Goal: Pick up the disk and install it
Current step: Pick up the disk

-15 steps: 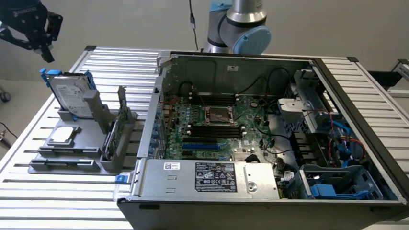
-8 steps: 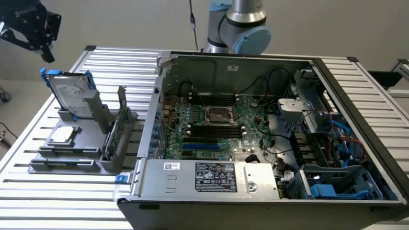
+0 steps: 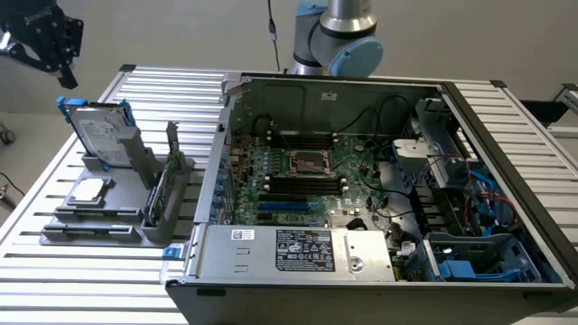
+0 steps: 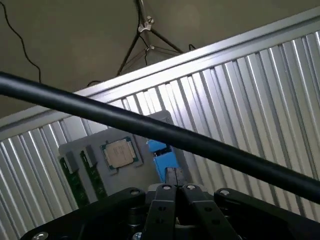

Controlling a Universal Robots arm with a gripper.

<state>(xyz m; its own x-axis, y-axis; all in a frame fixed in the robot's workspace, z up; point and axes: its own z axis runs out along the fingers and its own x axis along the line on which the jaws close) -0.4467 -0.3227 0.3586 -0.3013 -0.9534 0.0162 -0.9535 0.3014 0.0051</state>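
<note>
The disk [image 3: 97, 135] is being held upright by the grey stand [image 3: 91, 233] at the exterior view's left. The gripper [image 3: 59, 68], pressed together, is being held above it; if lowered shut, the disk could be knocked over

In the exterior view a table [image 3: 505, 128] carries an open computer case [image 3: 361, 101] at its middle, with a holder [image 3: 99, 227] just beside the case at nine o'clock. On the holder the disk [image 3: 97, 135] stands on edge at the twelve o'clock end, the chip [image 3: 91, 190] lies flat at six o'clock of the disk, and the circuit card [image 3: 156, 200] stands along the three o'clock side, between chip and case. The gripper [image 3: 56, 64] hangs at eleven o'clock above the disk, apart from it, and the robot arm [image 3: 339, 40] rises behind the case at twelve o'clock.
</note>
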